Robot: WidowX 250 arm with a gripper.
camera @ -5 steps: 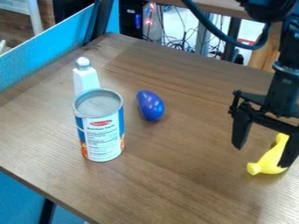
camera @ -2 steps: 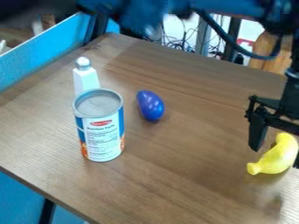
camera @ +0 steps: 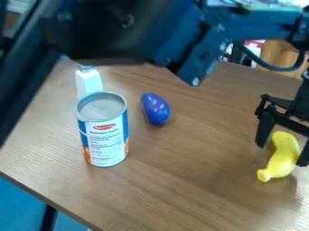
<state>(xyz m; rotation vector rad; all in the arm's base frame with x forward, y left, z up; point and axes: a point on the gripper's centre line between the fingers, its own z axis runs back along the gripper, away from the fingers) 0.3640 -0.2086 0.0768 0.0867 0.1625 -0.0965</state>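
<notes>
Camera view: the pincer (camera: 282, 155) stands wide open, gripping nothing, astride the yellow object (camera: 282, 154), any touch unclear.

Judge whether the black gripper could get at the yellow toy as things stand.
Probably yes: the black gripper, open, hangs close over the yellow toy, and nothing visible seems to block its way.

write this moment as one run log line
gripper: open, at yellow curved object | can: upright, white bottle behind it | purple object: apart from can
</notes>
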